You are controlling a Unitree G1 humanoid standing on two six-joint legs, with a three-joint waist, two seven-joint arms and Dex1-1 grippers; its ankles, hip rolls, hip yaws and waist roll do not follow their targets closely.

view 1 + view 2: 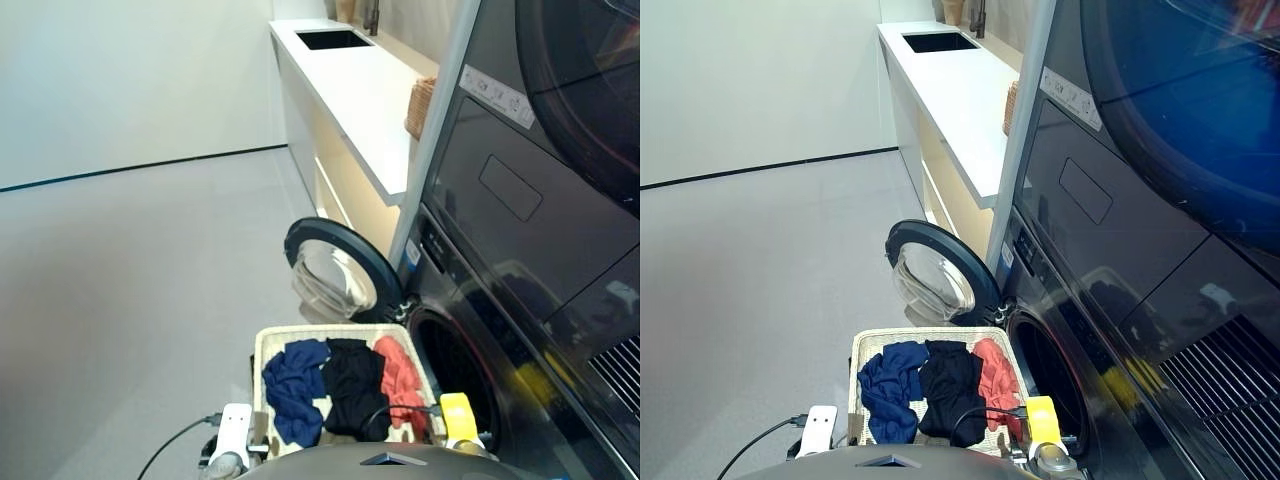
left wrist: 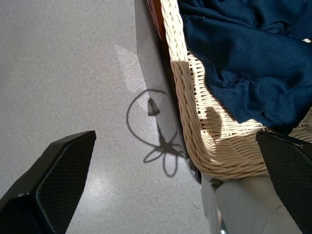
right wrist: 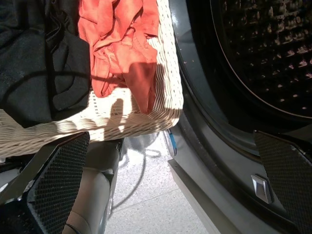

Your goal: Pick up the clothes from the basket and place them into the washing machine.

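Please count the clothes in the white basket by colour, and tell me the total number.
Navy blue garment: 1
Black garment: 1
Coral-red garment: 1
Total: 3 garments, all lying in the basket, none yet in the washing machine.

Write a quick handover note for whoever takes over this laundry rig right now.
Left tool: open, empty, at the basket's left edge by the navy garment.
Right tool: open, empty, near the coral-red garment and the drum mouth.
Black garment lies between them.
Washing machine: door open.
Done: nothing loaded.
Left: move all three garments.
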